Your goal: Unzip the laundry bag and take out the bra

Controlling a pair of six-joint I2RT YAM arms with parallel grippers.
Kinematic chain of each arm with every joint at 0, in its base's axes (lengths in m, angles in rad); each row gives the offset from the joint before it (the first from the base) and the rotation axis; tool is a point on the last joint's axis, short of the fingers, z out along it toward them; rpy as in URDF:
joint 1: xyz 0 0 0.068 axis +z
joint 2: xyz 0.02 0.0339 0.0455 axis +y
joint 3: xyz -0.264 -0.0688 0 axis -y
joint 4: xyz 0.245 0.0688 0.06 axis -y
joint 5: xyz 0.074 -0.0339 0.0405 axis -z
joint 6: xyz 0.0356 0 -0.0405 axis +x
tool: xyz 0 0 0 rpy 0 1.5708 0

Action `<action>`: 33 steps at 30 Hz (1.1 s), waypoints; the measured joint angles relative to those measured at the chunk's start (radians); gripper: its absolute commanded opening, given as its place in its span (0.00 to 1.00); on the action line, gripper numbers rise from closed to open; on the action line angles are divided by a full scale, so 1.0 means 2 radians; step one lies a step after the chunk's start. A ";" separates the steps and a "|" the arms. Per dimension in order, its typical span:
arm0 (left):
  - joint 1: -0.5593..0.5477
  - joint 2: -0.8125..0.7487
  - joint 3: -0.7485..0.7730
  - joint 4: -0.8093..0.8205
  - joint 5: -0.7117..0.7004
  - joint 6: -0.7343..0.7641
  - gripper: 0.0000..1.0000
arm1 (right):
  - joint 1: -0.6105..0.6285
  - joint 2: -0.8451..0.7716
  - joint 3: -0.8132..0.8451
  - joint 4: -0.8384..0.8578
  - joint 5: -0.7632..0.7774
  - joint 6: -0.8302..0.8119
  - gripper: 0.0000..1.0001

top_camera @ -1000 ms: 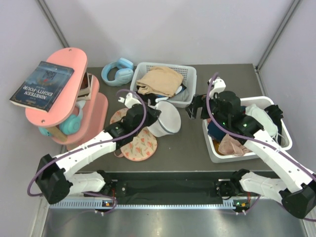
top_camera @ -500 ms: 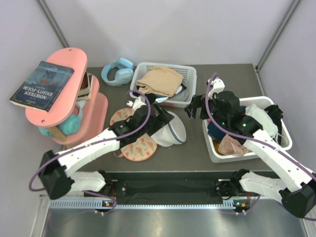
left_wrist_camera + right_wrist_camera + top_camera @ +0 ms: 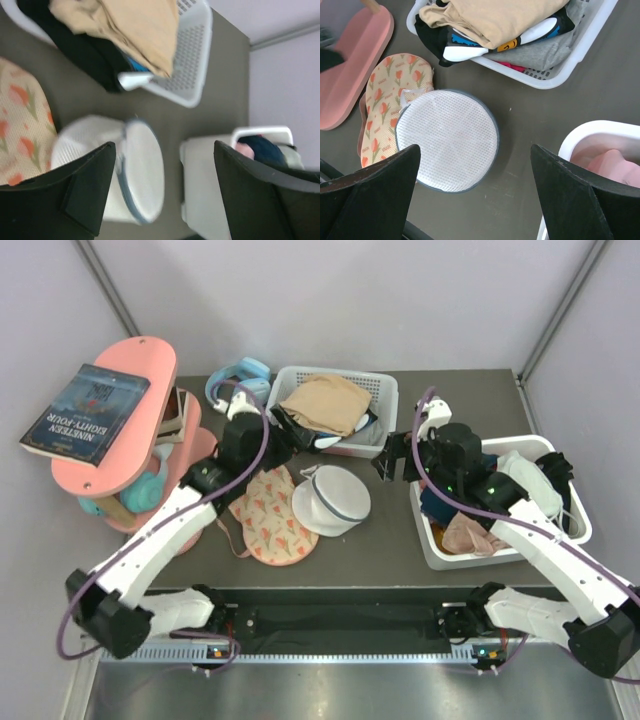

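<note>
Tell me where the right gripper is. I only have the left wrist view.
Observer: The right gripper hovers open over the table, right of the bag, between the basket and the right bin.
Operator: Confirm the bra is out of the bag.
Observer: No. A tulip-patterned cloth lies flat on the table outside the bag, against its left side.
Operator: Name what's left of the cloth.
Observer: A pink shelf with a book on top.
</note>
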 measured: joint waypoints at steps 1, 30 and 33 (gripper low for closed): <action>0.024 0.026 0.010 0.007 0.024 0.016 0.75 | 0.000 0.000 0.000 0.000 0.000 0.000 0.91; 0.079 0.355 0.162 -0.133 0.381 0.263 0.00 | 0.000 -0.031 0.000 -0.012 0.008 0.002 0.91; 0.076 0.332 0.118 -0.133 0.388 0.250 0.00 | 0.000 -0.029 0.000 -0.013 0.008 0.002 0.91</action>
